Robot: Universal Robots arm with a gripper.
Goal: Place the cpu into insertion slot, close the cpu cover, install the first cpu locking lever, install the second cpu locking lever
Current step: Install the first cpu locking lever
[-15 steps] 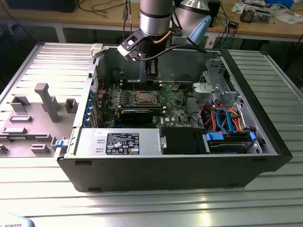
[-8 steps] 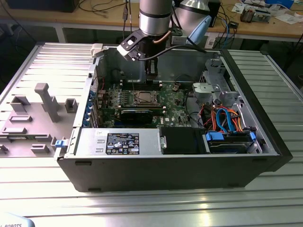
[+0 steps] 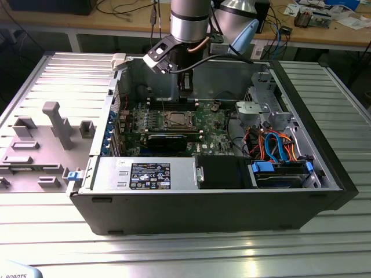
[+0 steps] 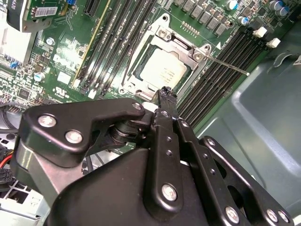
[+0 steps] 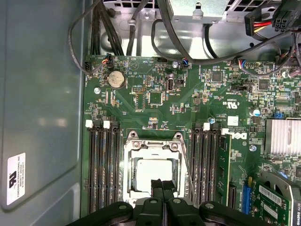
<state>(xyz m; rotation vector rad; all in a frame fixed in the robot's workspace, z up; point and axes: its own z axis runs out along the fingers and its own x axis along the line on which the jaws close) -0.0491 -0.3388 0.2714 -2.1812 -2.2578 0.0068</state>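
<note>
1. Already, the cpu (image 5: 153, 172) lies flat in the insertion slot (image 4: 126, 84) on the green motherboard (image 5: 155, 108), so the first step looks done.
2. The cpu cover (image 5: 153, 145) appears to lie down over the chip, whose grey top shows through the cover's square window. I judge the second step done or nearly so.
3. One thin locking lever (image 4: 230, 66) juts out free across the neighbouring memory slots (image 4: 211, 89), so it looks unlatched. I cannot tell how the other lever stands.
4. The tool (image 5: 162, 184) hangs just above the socket's edge, fingers pressed together and holding nothing. In the exterior view it reaches down inside the open computer case (image 3: 324, 191).
5. Around the socket:
   - rows of memory slots flank it on both sides;
   - a coin cell battery (image 5: 116, 79) sits well apart from it;
   - black cables (image 5: 117, 28) loop along the board's edge.
6. The free lever and the close case wall (image 5: 42, 117) leave little room. The case rests on a ribbed metal counter (image 3: 185, 249).
</note>
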